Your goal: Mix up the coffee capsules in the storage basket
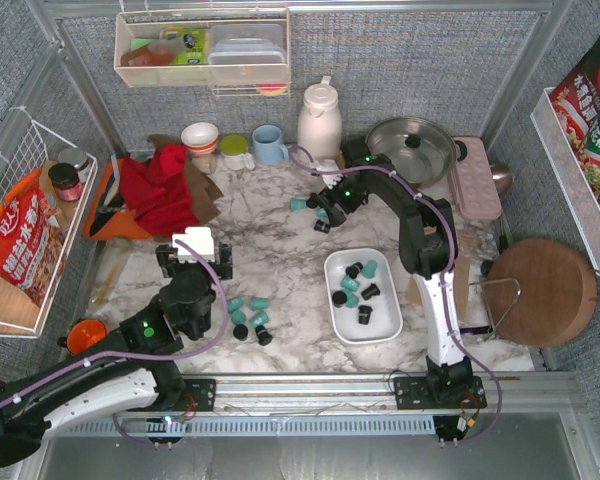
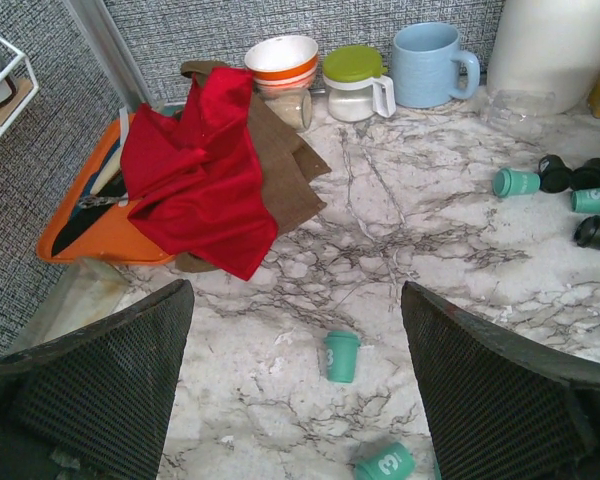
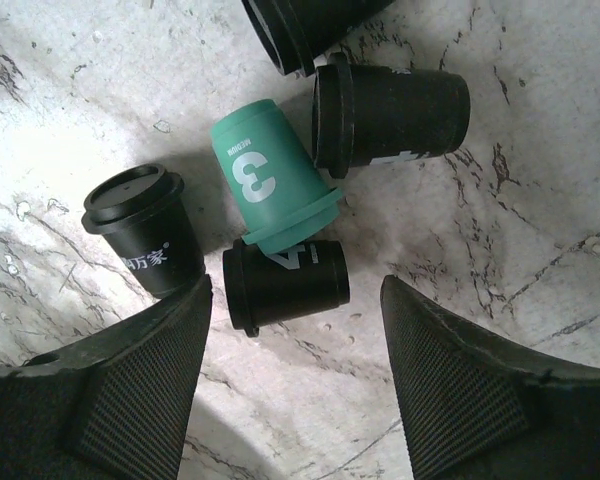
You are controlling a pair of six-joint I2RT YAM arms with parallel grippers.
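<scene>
Glossy white plastic storage basket, matt coffee capsules, marble-look table, soft red cloth

Your enclosure, itemised.
- Tabletop: white marble pattern, grey veins, evenly lit.
- Back wall, left wall, right wall: grey woven fabric in metal framing.
- Fixtures: clear bin on the back wall; white wire basket on the left wall; white rack on the right wall.
- Near edge: metal rail.

black capsule cropped above, teal capsule below
</scene>
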